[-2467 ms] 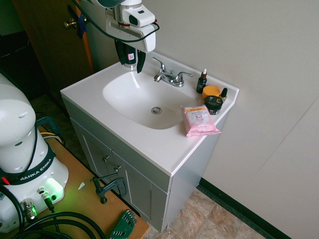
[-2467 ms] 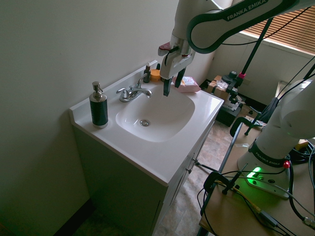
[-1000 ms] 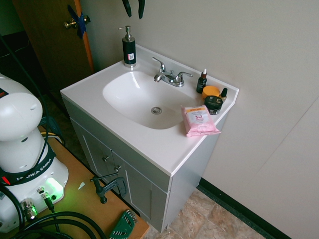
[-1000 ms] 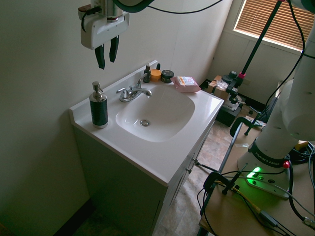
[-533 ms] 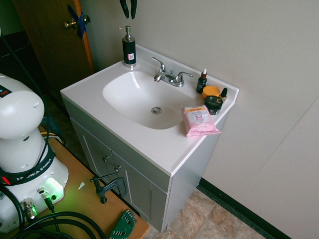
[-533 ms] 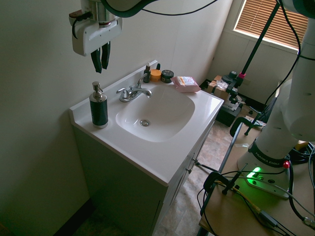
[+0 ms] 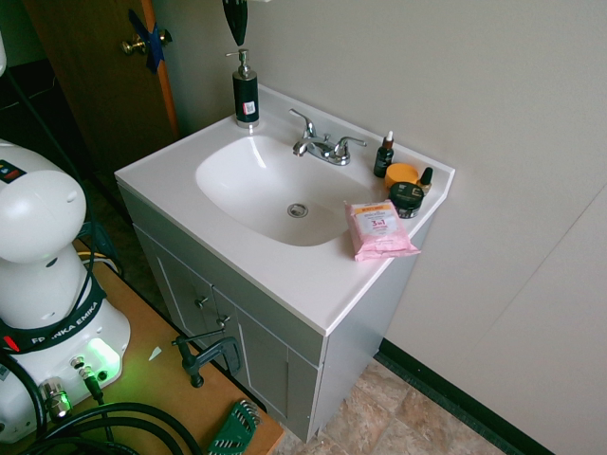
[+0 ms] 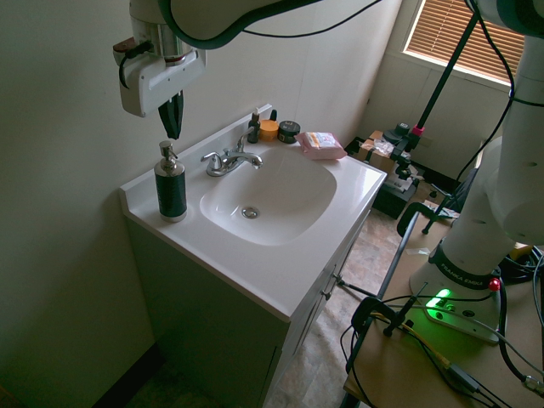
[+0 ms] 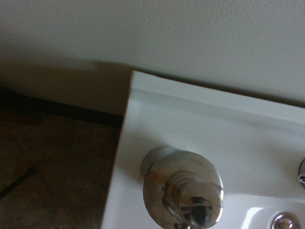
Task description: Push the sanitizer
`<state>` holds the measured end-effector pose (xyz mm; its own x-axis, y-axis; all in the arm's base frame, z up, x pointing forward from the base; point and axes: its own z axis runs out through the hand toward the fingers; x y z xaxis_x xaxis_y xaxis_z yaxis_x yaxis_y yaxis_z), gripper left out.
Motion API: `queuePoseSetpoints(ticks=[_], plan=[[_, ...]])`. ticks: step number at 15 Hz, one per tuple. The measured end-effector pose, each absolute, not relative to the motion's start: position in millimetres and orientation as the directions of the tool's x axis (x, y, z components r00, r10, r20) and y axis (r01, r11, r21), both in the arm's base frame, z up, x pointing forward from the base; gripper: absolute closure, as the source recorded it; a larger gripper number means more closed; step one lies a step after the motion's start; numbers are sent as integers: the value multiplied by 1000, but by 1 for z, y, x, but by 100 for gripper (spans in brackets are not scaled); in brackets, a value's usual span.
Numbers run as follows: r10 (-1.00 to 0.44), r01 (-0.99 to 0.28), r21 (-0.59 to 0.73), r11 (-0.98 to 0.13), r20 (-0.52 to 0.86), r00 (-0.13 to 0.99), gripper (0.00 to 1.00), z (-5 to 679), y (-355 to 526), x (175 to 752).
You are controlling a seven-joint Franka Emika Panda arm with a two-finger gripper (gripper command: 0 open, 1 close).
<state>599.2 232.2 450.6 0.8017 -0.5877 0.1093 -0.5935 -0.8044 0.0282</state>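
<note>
- hovering directly above the sanitizer point(image 8: 170, 184), the gripper point(image 8: 172, 116) points straight down with its two dark fingers drawn together, tips nearly meeting, and nothing held between them.
- a small gap of air shows between the fingertips and the silver pump head in the second exterior view; no contact is visible.
- in the first exterior view the gripper point(image 7: 235, 19) enters from the top edge, right over the sanitizer point(image 7: 246, 91), with only the fingers' lower part in frame.
- the sanitizer stands upright on the back corner of the white vanity top point(image 7: 285, 275), close to the wall, on the side of the faucet point(image 7: 322, 144) nearest the wooden door point(image 7: 95, 76).
- its black body carries a small white-and-red label facing the first exterior camera.
- the wrist view looks down on the shiny pump head of the sanitizer point(image 9: 183, 193), with the corner of the vanity top point(image 9: 157, 119) and the dark floor past its edge.
- at the far end of the counter, well apart from the sanitizer, sit a small dropper bottle point(image 7: 384, 155), an orange-lidded jar point(image 7: 402, 174), a dark jar point(image 7: 407, 198) and a pink wipes pack point(image 7: 379, 228).
- the sink basin point(image 7: 270, 185) lies between the two groups, its drain point(image 7: 298, 209) at centre.
</note>
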Motion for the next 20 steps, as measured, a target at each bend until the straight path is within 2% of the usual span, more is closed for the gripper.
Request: queuePoseSetpoints(ticks=[20], plan=[[-563, -576, 60, -815, 149, 813, 100, 438, 251, 607]])
